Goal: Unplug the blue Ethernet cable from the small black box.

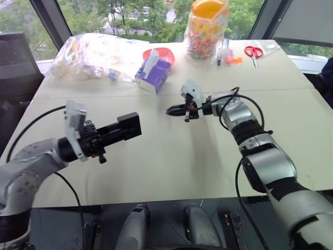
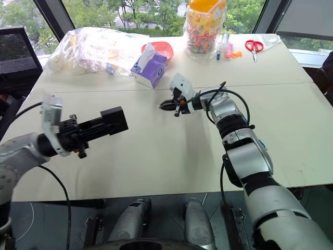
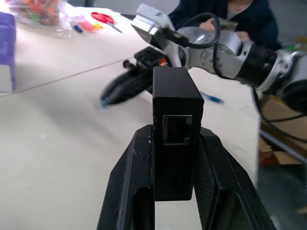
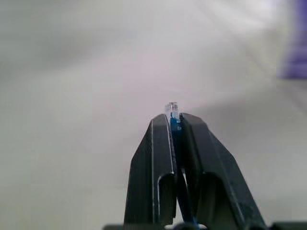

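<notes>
The wide pale surface point(image 1: 171, 161) carries only clutter along its far edge: a plastic bag point(image 1: 93, 54), a purple tissue box point(image 1: 152, 75), a jar of colourful bits point(image 1: 207, 31) and red scissors point(image 1: 253, 52), all well apart from the work.

Above the near middle of it, the left gripper point(image 1: 130, 126) is closed around the small black box point(image 3: 175, 129), holding it off the surface with its long axis running along the fingers, toward the robot's right and slightly away. In the left wrist view the port on the box's end face looks empty, with no plug in it.

The right gripper point(image 1: 174, 110) hangs to the right of the box and further out, well apart from it, pointing back toward the left and a little down. It is pinched shut on the blue Ethernet cable point(image 4: 175, 122), whose clear plug tip pokes just past the fingertips.

So the plug already lies clear of the port, and the unplugging looks done. What remains is probably setting both pieces down.
</notes>
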Controlling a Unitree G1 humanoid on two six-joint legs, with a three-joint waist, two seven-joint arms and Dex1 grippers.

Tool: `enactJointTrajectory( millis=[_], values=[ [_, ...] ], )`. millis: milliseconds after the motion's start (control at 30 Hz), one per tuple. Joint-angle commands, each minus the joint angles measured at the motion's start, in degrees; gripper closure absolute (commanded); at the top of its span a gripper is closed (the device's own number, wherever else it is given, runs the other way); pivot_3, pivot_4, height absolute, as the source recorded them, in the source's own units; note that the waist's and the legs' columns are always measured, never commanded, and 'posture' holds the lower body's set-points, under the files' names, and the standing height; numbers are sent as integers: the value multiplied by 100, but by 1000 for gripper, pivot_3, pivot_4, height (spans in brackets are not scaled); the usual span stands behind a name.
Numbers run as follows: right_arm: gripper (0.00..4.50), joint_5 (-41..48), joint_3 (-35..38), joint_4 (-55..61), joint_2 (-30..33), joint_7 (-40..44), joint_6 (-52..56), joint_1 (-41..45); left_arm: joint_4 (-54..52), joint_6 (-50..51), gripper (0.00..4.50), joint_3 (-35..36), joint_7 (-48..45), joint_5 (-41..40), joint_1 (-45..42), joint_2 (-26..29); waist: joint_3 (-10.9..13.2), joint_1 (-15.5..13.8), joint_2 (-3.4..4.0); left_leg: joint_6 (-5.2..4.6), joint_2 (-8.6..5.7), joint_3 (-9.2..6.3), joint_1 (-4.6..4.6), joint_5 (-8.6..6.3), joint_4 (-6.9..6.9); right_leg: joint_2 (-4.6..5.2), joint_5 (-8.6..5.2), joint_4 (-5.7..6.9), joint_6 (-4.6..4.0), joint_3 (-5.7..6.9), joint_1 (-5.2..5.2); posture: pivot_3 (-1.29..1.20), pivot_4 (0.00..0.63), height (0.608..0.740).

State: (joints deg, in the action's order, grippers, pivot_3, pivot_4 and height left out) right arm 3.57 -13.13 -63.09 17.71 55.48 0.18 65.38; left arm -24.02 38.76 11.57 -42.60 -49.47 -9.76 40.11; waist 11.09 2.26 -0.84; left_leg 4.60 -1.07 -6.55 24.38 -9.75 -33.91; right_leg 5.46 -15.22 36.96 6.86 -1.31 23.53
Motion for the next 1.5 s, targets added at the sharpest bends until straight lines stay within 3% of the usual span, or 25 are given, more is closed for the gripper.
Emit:
enactJointTrajectory(
  millis=[33,100,300,333,500,767,833,1067,1100,1333,1500],
  values=[
    [4108,-162,307,-436,-13,-616,-513,256,345,-775,4025,-476,184,973,-299,-311,1,10,-1,0,0,0,1,0,0,0,0,-1,1,0,1,0,150,726],
    [3441,-206,411,-578,-19,-774,-598,299,590,-996,4025,-633,267,1226,-469,-599,1,21,-1,0,0,-1,2,0,2,-1,5,1,9,0,2,0,150,726],
    [350,-84,886,-581,69,-932,-458,255,2068,-2208,4025,-1192,569,2425,-1133,-1581,1,38,0,-2,0,-2,-2,1,1,-3,12,9,22,0,0,0,150,726],
    [39,-53,977,-547,84,-949,-414,246,2280,-2351,4025,-1228,588,2549,-1232,-1696,1,32,0,-2,0,-2,-2,1,0,-3,12,11,23,0,0,0,150,726],
    [39,280,1425,-2,169,-775,63,29,3377,-2844,4025,-1384,789,3140,-1721,-2135,2,28,1,-3,1,-2,-3,1,0,-5,13,15,26,0,1,0,150,726],
    [39,599,1471,2429,285,-672,1275,-1216,4575,-3591,4025,-1454,735,3669,-1984,-2458,1,27,2,-3,0,-3,-2,1,0,-4,18,17,40,1,1,0,150,726],
    [0,639,1472,2855,275,-738,1523,-1409,4764,-3659,3009,-1456,681,3717,-1958,-2487,1,31,2,-3,0,-3,-3,1,-2,-4,18,20,40,1,1,0,150,726],
    [0,788,1335,3972,323,-665,2217,-1938,4838,-3614,268,-1349,554,3675,-1738,-2425,-1,24,3,-3,0,-4,-8,1,-10,-4,18,24,41,1,-6,0,150,726],
    [0,806,1293,4094,357,-596,2295,-2006,4777,-3567,84,-1328,546,3656,-1694,-2411,-1,27,3,-3,0,-4,-9,1,-10,-4,18,23,41,1,-7,0,150,726],
    [0,966,1168,4772,670,-253,2786,-2463,3923,-3143,84,-1149,493,3514,-1124,-2099,-1,39,4,-4,1,-4,-13,1,-8,-4,17,25,40,0,-7,0,150,726],
    [0,1101,1268,5326,848,-356,3087,-3003,2491,-2469,84,-709,584,3165,-275,-1634,-1,30,4,-4,3,-4,-15,0,-1,-3,15,20,38,0,-8,0,150,726]
  ],
)
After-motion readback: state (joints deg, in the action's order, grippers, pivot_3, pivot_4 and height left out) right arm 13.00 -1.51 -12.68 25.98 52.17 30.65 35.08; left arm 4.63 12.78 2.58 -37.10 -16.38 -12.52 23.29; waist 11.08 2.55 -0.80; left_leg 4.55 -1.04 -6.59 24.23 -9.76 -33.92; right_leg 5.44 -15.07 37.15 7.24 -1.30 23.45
